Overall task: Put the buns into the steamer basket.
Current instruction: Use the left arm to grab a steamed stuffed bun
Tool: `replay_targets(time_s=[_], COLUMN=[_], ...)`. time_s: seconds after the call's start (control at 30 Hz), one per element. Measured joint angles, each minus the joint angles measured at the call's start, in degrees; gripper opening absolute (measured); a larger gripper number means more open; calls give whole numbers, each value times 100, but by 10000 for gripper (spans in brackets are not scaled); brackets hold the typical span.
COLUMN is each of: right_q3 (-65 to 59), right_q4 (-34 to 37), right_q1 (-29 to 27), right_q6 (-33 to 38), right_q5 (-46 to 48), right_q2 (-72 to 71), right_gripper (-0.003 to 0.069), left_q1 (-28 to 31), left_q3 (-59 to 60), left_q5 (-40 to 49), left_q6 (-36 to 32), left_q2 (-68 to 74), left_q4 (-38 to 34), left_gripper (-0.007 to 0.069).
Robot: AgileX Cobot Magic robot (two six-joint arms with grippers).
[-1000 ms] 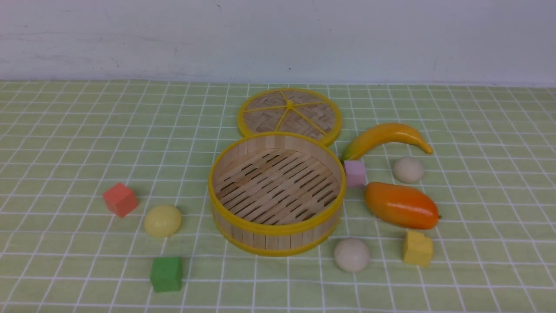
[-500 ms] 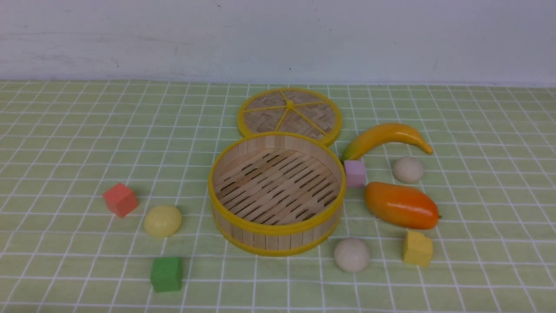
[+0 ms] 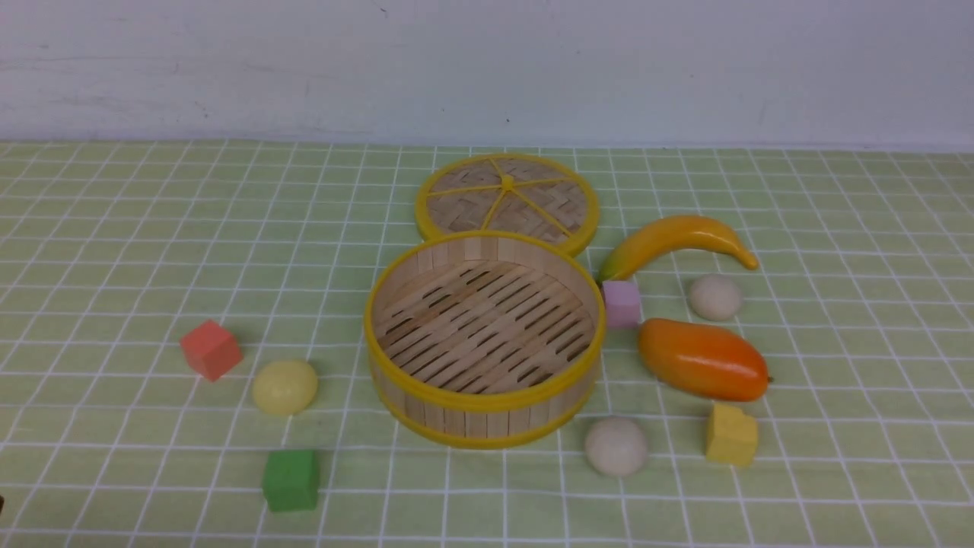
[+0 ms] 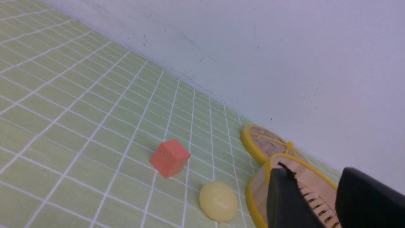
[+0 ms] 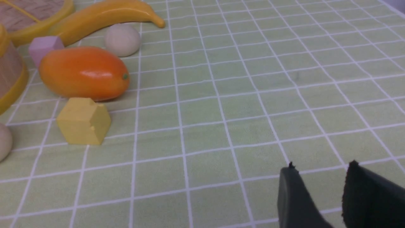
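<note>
The steamer basket (image 3: pixel 484 396) stands empty mid-table. A pale yellow bun (image 3: pixel 284 387) lies to its left, an off-white bun (image 3: pixel 616 446) at its front right, and another off-white bun (image 3: pixel 715 297) further back right, below the banana. Neither gripper shows in the front view. In the left wrist view my left gripper (image 4: pixel 314 171) is open and empty, with the basket (image 4: pixel 258 185) behind its fingers and the yellow bun (image 4: pixel 218 201) beside it. My right gripper (image 5: pixel 321 166) is open over bare cloth, well apart from the far bun (image 5: pixel 122 39) and the near bun (image 5: pixel 3 141).
The woven lid (image 3: pixel 507 199) lies flat behind the basket. A banana (image 3: pixel 677 237), mango (image 3: pixel 701 359), pink cube (image 3: pixel 622 303) and yellow cube (image 3: pixel 731 435) crowd the right side. A red cube (image 3: pixel 211 348) and green cube (image 3: pixel 291 479) lie left. A wall closes off the back.
A small dark sliver has appeared at the lower left edge of the front view. None of the objects has moved.
</note>
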State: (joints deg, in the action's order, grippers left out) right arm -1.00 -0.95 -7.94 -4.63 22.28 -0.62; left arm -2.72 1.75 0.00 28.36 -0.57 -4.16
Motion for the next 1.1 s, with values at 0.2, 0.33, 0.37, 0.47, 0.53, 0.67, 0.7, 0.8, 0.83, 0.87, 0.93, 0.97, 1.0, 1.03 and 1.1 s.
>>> replay_targets(time_s=[0.2, 0.33, 0.37, 0.47, 0.53, 0.67, 0.7, 0.8, 0.83, 0.87, 0.93, 0.97, 1.0, 1.03, 1.1], right_q3=[0, 0, 0, 0, 0, 0, 0, 0, 0, 0, 0, 0, 0, 0, 0], right_q4=[0, 0, 0, 0, 0, 0, 0, 0, 5, 5, 5, 5, 5, 5, 5], right_q1=[0, 0, 0, 0, 0, 0, 0, 0, 0, 0, 0, 0, 0, 0, 0], right_q6=[0, 0, 0, 0, 0, 0, 0, 0, 0, 0, 0, 0, 0, 0, 0], right_q5=[0, 0, 0, 0, 0, 0, 0, 0, 0, 0, 0, 0, 0, 0, 0], right_q2=[0, 0, 0, 0, 0, 0, 0, 0, 0, 0, 0, 0, 0, 0, 0], right_gripper=[239, 239, 239, 239, 239, 239, 239, 239, 239, 239, 239, 239, 239, 239, 239], left_q1=[0, 0, 0, 0, 0, 0, 0, 0, 0, 0, 0, 0, 0, 0, 0], left_q3=[-282, -972, -1061, -1903, -2380, -3368, -3628, -4154, -4386, -4478, -4557, -4558, -4565, -4570, -4577], left_q5=[-60, -47, -47, 218, 525, 1407, 1832, 2709, 3122, 3377, 3583, 3583, 3596, 3583, 3568], left_q6=[6, 6, 6, 6, 6, 6, 6, 1, 1, 1, -46, -46, -64, -80, -92], left_q2=[0, 13, 20, 432, 841, 1693, 1964, 2691, 3058, 3299, 3761, 3761, 4028, 4216, 4589], left_q4=[-140, -329, -343, -488, -510, -510, -510, -510, -486, -444, -300, -286, -194, -172, -236], left_gripper=[238, 238, 238, 238, 238, 238, 238, 238, 238, 238, 238, 238, 238, 238, 238])
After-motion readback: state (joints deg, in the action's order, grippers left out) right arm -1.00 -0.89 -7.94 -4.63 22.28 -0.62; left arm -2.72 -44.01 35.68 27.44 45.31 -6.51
